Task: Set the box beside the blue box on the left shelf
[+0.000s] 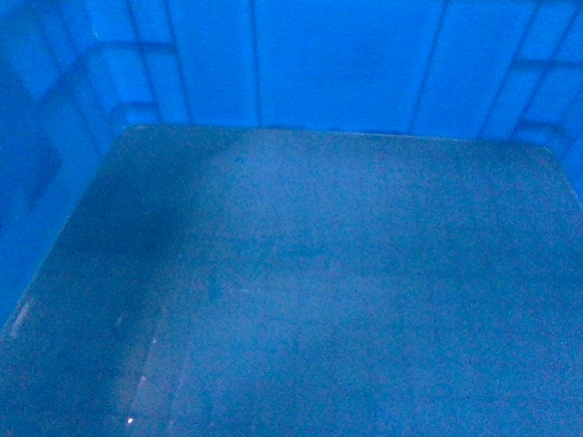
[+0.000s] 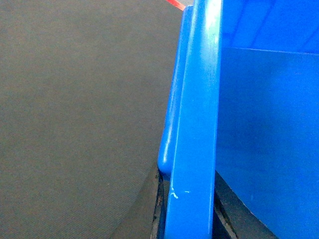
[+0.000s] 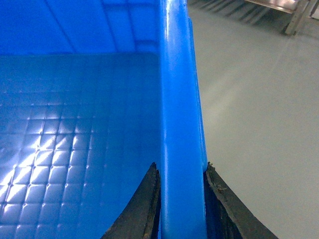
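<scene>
The box (image 1: 317, 280) fills the whole head view: bright blue, ribbed walls at the back and sides, dull floor inside. Neither gripper shows there. In the left wrist view my left gripper (image 2: 188, 199) is shut on the box's thick rim (image 2: 194, 124), with a dark finger on either side of it. In the right wrist view my right gripper (image 3: 181, 169) is shut on the opposite rim (image 3: 179, 99), and the grid-embossed floor (image 3: 75, 149) lies to its left. The other blue box and the left shelf are out of view.
Dark grey floor (image 2: 75, 124) lies outside the box on the left side, with a red strip (image 2: 174, 4) at the top edge. On the right side is pale grey floor (image 3: 259, 124) and metal frame legs (image 3: 294, 15) far off.
</scene>
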Motion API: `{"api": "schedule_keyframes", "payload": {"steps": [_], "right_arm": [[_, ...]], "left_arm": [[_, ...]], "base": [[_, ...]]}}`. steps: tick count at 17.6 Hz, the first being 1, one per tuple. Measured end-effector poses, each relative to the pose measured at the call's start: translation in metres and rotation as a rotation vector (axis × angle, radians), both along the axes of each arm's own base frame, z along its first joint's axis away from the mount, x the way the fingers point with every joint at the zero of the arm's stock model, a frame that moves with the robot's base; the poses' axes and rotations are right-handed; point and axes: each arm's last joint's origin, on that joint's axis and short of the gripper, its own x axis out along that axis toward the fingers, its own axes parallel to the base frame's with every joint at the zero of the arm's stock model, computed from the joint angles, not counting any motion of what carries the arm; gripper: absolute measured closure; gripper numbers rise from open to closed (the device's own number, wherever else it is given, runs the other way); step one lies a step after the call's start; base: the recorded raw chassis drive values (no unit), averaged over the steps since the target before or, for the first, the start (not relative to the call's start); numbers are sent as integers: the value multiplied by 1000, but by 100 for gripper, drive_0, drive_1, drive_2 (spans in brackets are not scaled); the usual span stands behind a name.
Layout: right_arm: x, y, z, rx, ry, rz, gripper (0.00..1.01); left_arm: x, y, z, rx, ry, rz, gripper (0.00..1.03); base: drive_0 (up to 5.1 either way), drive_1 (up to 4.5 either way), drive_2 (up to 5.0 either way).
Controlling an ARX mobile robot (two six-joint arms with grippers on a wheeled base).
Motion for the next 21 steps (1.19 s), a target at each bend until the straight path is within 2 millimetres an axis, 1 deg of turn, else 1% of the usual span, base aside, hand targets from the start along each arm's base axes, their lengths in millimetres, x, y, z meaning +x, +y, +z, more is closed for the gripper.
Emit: {"api": "schedule_keyframes", "payload": {"steps": [21], "right_arm": [[0, 0, 0, 0, 0, 1, 83]], "left_arm": [[0, 0, 0, 0, 0, 0, 89]], "base": [[-158, -158, -158]]}}
